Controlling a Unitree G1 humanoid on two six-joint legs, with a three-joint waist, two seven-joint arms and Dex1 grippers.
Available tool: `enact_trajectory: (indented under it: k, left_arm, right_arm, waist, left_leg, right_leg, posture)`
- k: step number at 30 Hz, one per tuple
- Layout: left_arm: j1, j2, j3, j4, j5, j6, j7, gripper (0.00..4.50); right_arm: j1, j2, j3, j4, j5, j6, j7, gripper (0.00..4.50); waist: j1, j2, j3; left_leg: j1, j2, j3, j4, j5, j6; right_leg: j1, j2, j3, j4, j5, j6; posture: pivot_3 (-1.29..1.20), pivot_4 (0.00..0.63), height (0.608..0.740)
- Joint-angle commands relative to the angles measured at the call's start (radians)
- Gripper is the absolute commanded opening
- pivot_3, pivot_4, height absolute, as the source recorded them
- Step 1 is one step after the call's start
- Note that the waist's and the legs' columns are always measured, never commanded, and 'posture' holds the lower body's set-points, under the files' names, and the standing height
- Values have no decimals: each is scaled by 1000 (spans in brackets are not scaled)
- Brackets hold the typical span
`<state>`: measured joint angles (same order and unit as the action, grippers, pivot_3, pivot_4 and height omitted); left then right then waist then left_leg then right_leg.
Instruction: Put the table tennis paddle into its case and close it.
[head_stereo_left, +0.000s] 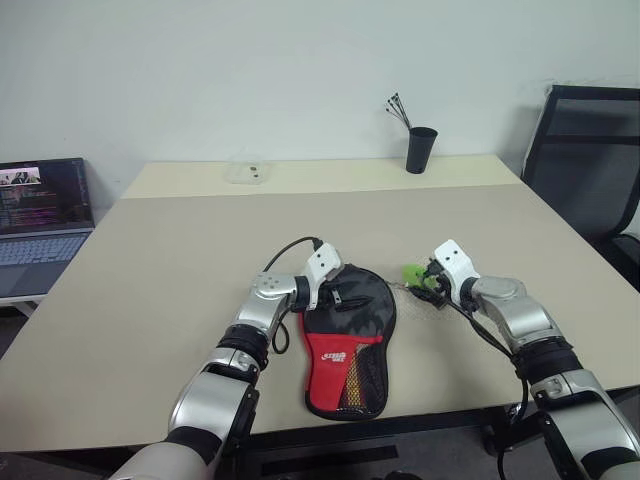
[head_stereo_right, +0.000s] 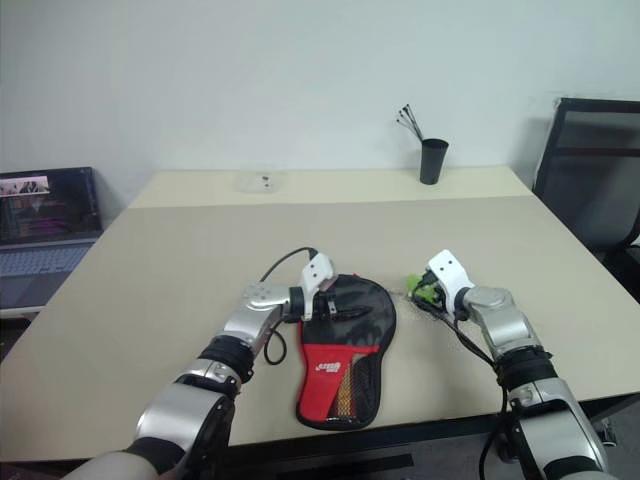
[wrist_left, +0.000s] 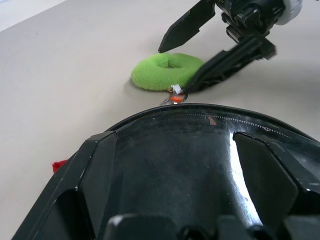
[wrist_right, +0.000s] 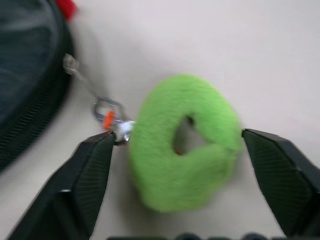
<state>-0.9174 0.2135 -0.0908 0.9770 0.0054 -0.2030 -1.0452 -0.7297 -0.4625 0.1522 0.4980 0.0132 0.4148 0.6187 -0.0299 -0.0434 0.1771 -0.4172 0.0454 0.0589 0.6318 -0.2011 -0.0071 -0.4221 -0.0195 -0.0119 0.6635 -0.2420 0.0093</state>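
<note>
A pale beige surface (head_stereo_left: 180, 260) runs back to a white wall, with one laptop (head_stereo_left: 40, 215) off its left side and one black mesh chair (head_stereo_left: 590, 160) at the right. One case (head_stereo_left: 350, 340) lies near the front edge, black round end away, red logo side up. The left tool (head_stereo_left: 332, 290) rests on its black part, jaws spread wide over the fabric. One fuzzy green ring (wrist_right: 182, 142) on the zipper pull lies just right of the case; the right tool (wrist_right: 182, 185) straddles it, fingers parted, not pinching. One black cup (head_stereo_left: 421, 150) and one clear dish (head_stereo_left: 246, 173) stand far back, leaving broad bare room between.
</note>
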Motion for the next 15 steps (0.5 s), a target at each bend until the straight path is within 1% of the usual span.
enact_trajectory:
  k: [1, 6, 9, 10, 15]
  left_arm:
    - [-28, -19, -14, -4, -2, -14, -11, 4054]
    - [-44, -44, -42, 40, 21, -35, -4, 4054]
    - [-52, -59, -48, 66, 29, -46, 0, 4054]
    - [-55, -64, -48, 75, 30, -47, 2, 4054]
    - [-61, -84, -57, 136, 51, -51, 25, 4054]
  right_arm:
    - [-20, -8, 9, -1, -36, -35, -6, 2793]
    - [-21, -6, 12, 18, -58, -30, -3, 1003]
    - [-18, -4, 16, 17, -66, -26, -4, 108]
    - [-16, -3, 16, 12, -68, -24, -4, 23]
    - [-4, -9, 25, -23, -80, -19, -4, 23]
  waist:
    - [0, 0, 0]
    - [1, 0, 0]
    - [1, 0, 0]
    - [1, 0, 0]
    - [1, 0, 0]
  left_leg:
    - [0, 0, 0, 0, 0, 0]
    - [0, 0, 0, 0, 0, 0]
    - [0, 0, 0, 0, 0, 0]
    - [0, 0, 0, 0, 0, 0]
    - [0, 0, 0, 1, 0, 0]
  right_leg:
    - [0, 0, 0, 0, 0, 0]
    - [0, 0, 0, 0, 0, 0]
    - [0, 0, 0, 0, 0, 0]
    - [0, 0, 0, 0, 0, 0]
    - [1, 0, 0, 1, 0, 0]
  posture:
    - [0, 150, 740]
    - [0, 150, 740]
    - [0, 150, 740]
    - [0, 150, 740]
    - [0, 150, 740]
